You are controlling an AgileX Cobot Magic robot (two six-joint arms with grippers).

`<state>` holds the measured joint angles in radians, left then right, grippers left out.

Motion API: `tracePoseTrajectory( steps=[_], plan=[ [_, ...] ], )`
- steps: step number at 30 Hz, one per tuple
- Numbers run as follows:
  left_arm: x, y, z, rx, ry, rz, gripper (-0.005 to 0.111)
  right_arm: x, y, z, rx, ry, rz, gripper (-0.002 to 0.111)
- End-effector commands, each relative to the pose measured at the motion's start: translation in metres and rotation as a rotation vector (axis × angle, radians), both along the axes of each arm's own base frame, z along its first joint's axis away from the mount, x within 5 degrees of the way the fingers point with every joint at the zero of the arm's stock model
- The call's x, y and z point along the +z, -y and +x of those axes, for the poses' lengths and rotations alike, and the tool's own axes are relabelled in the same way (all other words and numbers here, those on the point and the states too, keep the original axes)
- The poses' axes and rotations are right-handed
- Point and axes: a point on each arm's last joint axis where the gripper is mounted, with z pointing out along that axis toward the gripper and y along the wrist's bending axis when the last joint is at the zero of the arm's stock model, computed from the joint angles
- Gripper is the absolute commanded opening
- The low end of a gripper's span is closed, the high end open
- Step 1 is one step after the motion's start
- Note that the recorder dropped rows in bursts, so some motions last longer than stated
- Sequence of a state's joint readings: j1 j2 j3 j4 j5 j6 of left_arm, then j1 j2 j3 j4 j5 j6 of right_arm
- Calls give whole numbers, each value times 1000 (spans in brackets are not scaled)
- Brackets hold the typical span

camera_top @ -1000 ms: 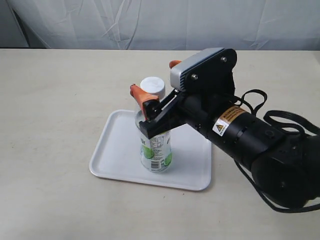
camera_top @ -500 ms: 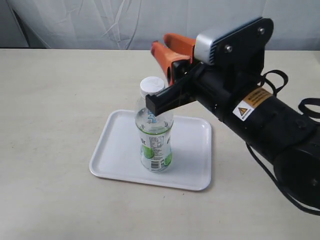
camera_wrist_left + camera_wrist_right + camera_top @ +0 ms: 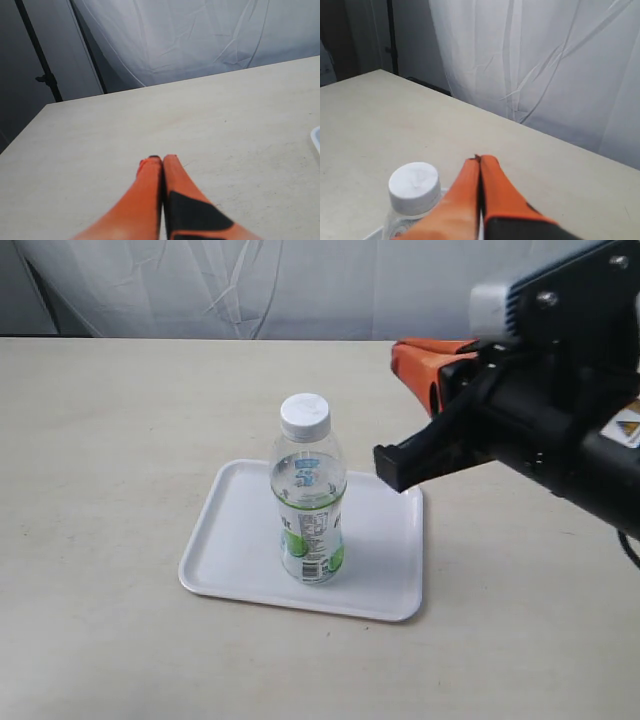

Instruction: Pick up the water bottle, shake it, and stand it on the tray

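Note:
The water bottle, clear with a white cap and a white-and-green label, stands upright on the white tray. No gripper touches it. My right gripper is lifted up and to the right of the bottle, its orange fingers pressed together and empty. In the right wrist view that gripper is shut, and the bottle's white cap shows below and beside it. In the left wrist view the left gripper is shut over bare table, with a corner of the tray at the frame's edge.
A beige table carries the tray. A white curtain hangs behind it. The right arm's black body fills the upper right of the exterior view.
My right gripper has let go of the bottle, risen and drawn back to the right, and its fingers have shut. The bottle stays standing on the tray.

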<state>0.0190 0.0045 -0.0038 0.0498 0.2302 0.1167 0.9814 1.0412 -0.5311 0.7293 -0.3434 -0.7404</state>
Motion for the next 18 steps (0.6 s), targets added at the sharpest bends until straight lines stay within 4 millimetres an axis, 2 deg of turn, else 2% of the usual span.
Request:
tracePoseTrajectory(
  steps=[1,5,9,18],
  plan=[
    [-1,0,0,0,-1,-7,0,22,22,-16,23,66,-2,-1],
    [-1,0,0,0,-1,-7,0,41,39,-23,-21,155,82,-1],
    [-1,0,0,0,-1,-7,0,50,48,-28,-34,186,125,-1],
    [-1,0,0,0,-1,-7,0,53,52,-31,-35,199,144,-1]
  ],
)
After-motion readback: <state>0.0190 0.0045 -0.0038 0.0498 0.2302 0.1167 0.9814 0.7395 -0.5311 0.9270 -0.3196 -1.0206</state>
